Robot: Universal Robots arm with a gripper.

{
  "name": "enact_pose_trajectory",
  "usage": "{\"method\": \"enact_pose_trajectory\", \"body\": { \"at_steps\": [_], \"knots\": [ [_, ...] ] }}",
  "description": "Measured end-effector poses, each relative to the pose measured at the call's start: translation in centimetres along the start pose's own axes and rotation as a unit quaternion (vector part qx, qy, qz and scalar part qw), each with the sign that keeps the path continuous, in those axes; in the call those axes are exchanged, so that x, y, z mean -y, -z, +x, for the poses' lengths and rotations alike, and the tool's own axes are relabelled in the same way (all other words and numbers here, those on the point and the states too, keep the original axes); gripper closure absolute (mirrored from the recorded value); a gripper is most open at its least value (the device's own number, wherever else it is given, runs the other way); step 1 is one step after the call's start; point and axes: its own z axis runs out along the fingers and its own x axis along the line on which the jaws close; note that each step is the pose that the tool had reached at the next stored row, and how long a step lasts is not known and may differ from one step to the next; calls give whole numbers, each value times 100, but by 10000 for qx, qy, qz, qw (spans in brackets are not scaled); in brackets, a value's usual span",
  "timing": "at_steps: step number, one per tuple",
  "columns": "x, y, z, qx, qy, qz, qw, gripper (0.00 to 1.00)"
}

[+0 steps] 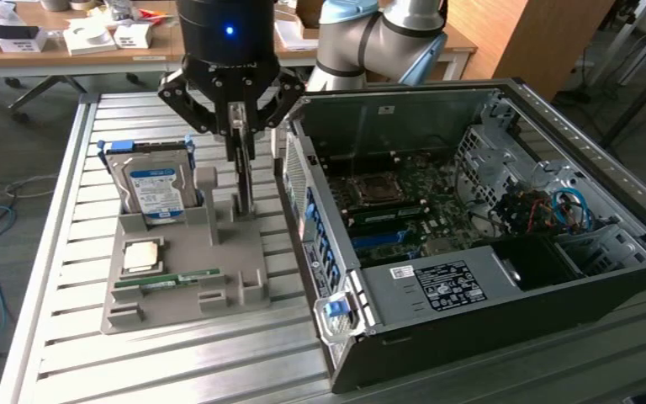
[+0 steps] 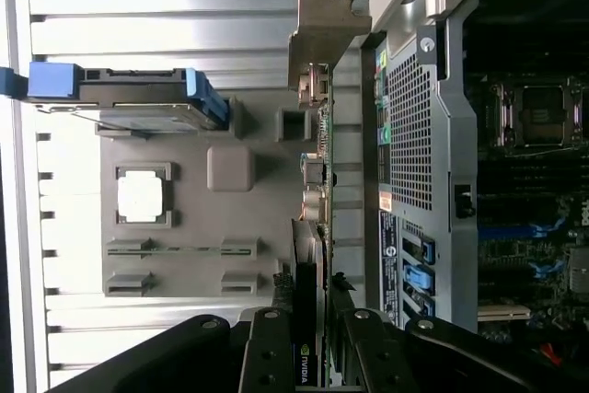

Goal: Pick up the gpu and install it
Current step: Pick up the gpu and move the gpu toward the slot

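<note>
Hand (image 2: 310,319) points straight down, gripping the upright gpu (image 2: 306,264).

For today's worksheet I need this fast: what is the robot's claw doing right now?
Claw: closed on the thin flat dark expansion card with pale metal bracket, which stands upright on edge.

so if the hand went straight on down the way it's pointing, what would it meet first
Pointing straight down, the hand grips the gpu upright, so the card would bear into the grey holder tray first; depth there is hard to judge.
</note>
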Motion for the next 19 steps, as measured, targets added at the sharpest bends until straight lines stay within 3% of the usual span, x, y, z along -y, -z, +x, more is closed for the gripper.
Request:
{"method": "enact_pose_trajectory", "body": {
  "at_steps": [19],
  "knots": [
    [-15, 338, -8, 0, 0, 0, 10000, 74]
  ]
}}
